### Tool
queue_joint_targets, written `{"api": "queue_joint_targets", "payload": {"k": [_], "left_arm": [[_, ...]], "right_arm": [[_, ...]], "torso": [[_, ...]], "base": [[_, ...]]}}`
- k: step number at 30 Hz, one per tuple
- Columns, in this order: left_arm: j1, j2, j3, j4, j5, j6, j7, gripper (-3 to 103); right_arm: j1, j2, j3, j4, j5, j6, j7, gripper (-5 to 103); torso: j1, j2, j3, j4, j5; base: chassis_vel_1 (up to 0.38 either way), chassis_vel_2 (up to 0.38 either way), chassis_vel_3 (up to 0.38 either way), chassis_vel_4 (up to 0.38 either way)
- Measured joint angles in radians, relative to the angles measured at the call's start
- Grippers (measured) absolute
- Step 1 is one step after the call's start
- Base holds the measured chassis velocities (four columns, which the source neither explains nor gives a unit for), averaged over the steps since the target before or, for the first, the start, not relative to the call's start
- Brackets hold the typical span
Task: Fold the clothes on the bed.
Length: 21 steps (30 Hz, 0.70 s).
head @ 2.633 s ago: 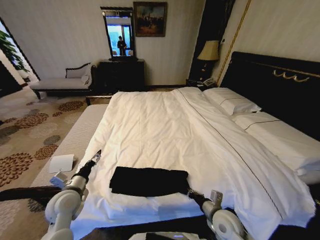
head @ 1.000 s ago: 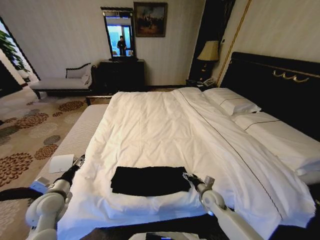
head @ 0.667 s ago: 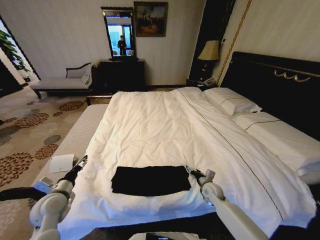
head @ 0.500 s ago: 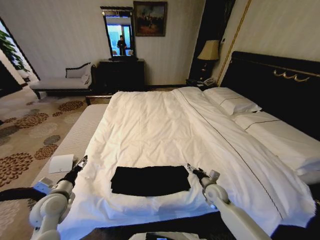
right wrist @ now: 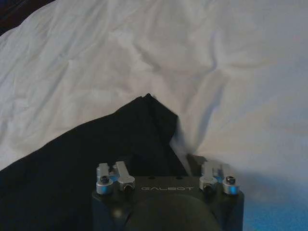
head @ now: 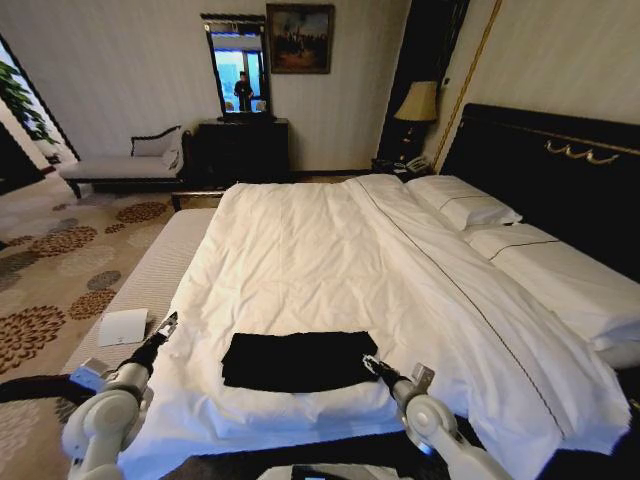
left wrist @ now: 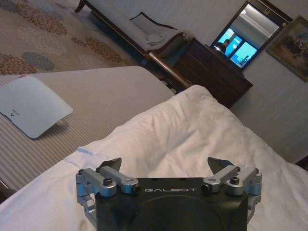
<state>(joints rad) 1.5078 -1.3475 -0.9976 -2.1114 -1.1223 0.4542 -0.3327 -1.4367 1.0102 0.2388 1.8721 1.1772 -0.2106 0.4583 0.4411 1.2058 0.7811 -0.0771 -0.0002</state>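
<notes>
You see the black T-shirt (head: pixel 298 361) lying flat on the bed (head: pixel 330 260), folded into a neat wide rectangle near the duvet's near edge. Its lettering is hidden. The bed is made, white duvet lightly wrinkled, pillows by the dark headboard.

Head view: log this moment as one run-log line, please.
black T-shirt: folded, flat on white duvet | right gripper: open, at shirt's right edge | left gripper: open, over bed's left edge, apart from shirt
</notes>
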Motion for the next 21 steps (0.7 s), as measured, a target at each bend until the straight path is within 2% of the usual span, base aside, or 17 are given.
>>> {"api": "queue_joint_targets", "payload": {"k": [2,5,8,11,15,21], "left_arm": [[0.001,0.001,0.000,0.000,0.000,0.000,0.000,100],[0.000,0.001,0.002,0.000,0.000,0.000,0.000,100],[-0.006,-0.001,0.009,0.000,0.001,0.000,-0.001,100],[-0.007,-0.001,0.011,0.000,0.002,0.001,-0.002,100],[-0.008,-0.001,0.012,0.000,0.003,0.001,-0.003,100],[-0.006,-0.001,0.007,0.000,0.003,0.002,-0.003,100]], "right_arm": [[0.000,0.004,-0.001,-0.005,-0.003,0.000,-0.004,53],[-0.001,0.007,0.000,-0.005,-0.003,0.000,-0.013,47],[-0.004,0.009,0.002,-0.003,-0.004,0.002,-0.021,32],[-0.005,0.010,0.003,-0.002,-0.004,0.004,-0.023,26],[-0.004,0.013,0.004,-0.001,-0.004,0.006,-0.026,5],[0.001,0.015,0.001,0.005,-0.005,0.010,-0.033,1]], "torso": [[0.000,0.000,0.000,0.0000,0.0000],[0.000,0.000,0.000,0.0001,0.0003],[0.000,0.000,0.000,0.0001,0.0003],[0.000,0.000,0.000,0.0002,0.0002],[0.000,0.000,0.000,0.0001,0.0002],[0.000,0.000,0.000,0.0001,0.0002]], "base": [[0.000,0.000,0.000,0.000],[0.000,0.000,0.000,0.000],[0.000,0.000,0.000,0.000],[0.000,0.000,0.000,0.000],[0.000,0.000,0.000,0.000],[0.000,0.000,0.000,0.000]]}}
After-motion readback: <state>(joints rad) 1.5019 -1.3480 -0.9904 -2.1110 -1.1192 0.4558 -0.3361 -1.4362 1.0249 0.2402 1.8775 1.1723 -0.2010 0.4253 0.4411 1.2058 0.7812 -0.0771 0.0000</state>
